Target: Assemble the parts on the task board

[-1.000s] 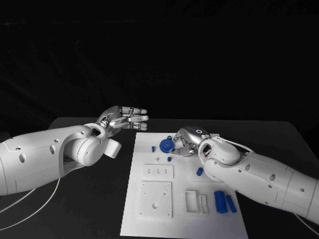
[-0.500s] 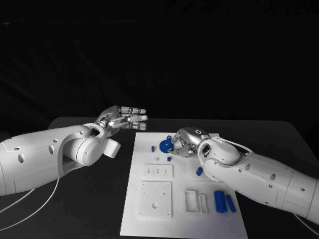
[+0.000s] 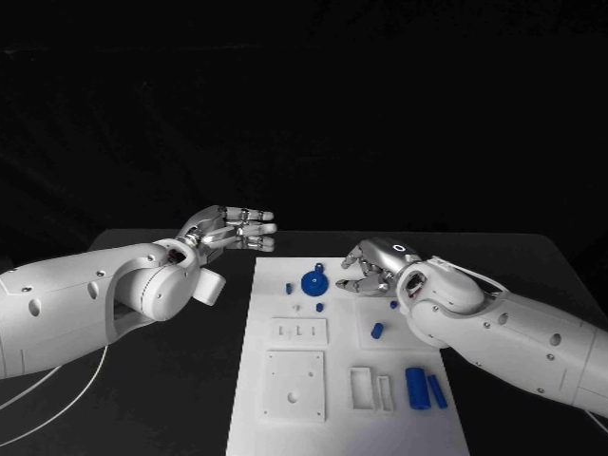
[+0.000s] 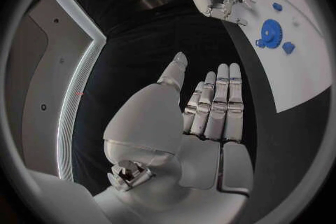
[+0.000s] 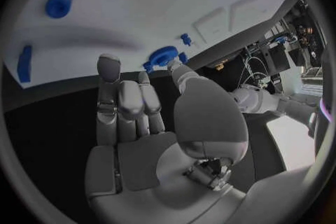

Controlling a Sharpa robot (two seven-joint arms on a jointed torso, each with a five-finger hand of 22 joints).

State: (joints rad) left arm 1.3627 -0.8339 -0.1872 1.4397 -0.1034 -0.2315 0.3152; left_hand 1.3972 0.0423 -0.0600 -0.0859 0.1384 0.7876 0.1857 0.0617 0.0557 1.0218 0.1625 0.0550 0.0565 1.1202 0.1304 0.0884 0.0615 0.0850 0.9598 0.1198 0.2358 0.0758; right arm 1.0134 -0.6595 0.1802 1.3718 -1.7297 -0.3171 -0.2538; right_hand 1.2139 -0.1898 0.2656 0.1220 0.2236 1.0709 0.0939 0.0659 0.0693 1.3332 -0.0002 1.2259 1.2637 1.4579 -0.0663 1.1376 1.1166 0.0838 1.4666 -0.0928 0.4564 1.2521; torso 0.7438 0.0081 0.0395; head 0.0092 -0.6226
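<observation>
The white task board (image 3: 345, 418) lies lengthwise in the middle of the black table. A blue gear (image 3: 315, 281) (image 4: 271, 32) (image 5: 162, 59) sits near its far end, with a small blue piece (image 3: 289, 286) just to its left. My right hand (image 3: 372, 270) (image 5: 133, 123) hovers a little to the right of the gear, fingers curled and holding nothing. My left hand (image 3: 230, 229) (image 4: 210, 112) is raised off the board's far left corner, fingers stretched out and empty. Two blue cylinders (image 3: 425, 388) lie at the board's near right.
More small blue pieces (image 3: 318, 307) (image 3: 378, 330) lie mid-board. White recessed blocks (image 3: 301, 332) (image 3: 294, 385) (image 3: 372, 388) occupy the board's near half. Bare black table (image 3: 523, 256) flanks the board on both sides. My forearms lie low over the table's near corners.
My right hand has moved a little away from the blue gear to the right; the gear stays on the board. The left hand has barely moved.
</observation>
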